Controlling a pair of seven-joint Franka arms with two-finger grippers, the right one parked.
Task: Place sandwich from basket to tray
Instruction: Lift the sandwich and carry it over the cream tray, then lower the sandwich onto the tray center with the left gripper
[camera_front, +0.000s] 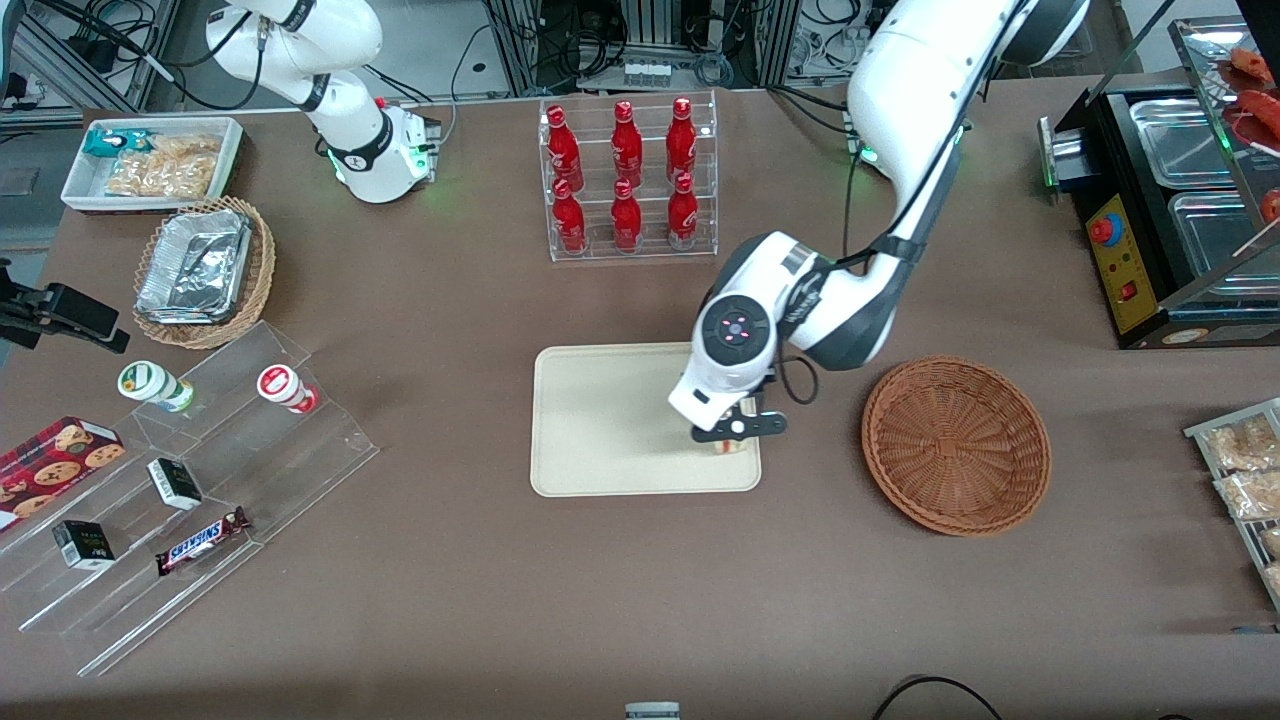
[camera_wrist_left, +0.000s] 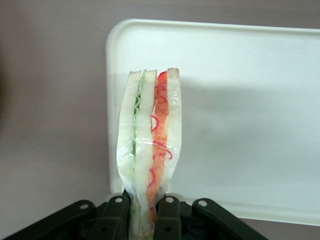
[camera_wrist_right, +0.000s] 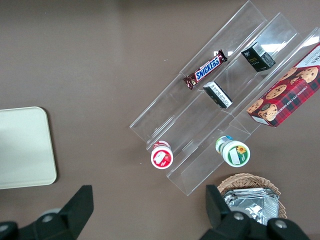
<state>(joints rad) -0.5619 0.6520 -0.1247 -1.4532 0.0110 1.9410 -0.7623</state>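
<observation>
- Front view: tool (camera_front: 733, 440) sits lower-centre of frame, low over the tray (camera_front: 600, 420) near the tray's corner closest to the basket (camera_front: 956, 444). Basket looks empty, just beside the tray toward the working arm's end of the counter (camera_front: 500, 600).
- Wrist view: tool (camera_wrist_left: 142, 212) is clamped on the sandwich (camera_wrist_left: 149, 145), fingers (camera_wrist_left: 114, 220) pinching the wedge's narrow end w/ wrapper bunched between them.
- Sandwich hangs straight out from the tool, long axis in line w/ the fingers, cut edge facing the cam: green layer on one side, red on the other.
- Key relation: sandwich is directly over the tray's corner zone, not mid-tray. Tray edge passes close beside the wedge; brown counter shows right next to it.
- Can't tell if the sandwich tip is touching the tray yet or a bit above; in front view only a sliver of sandwich (camera_front: 730, 447) shows under the tool.
- Judgement: carry is prob. still under way, release step pending. Held by its thin end, the wedge will likely tip flat when let go. If it falls toward the near edge, it could overhang the rim, so a nudge inward before opening seems safer.
</observation>
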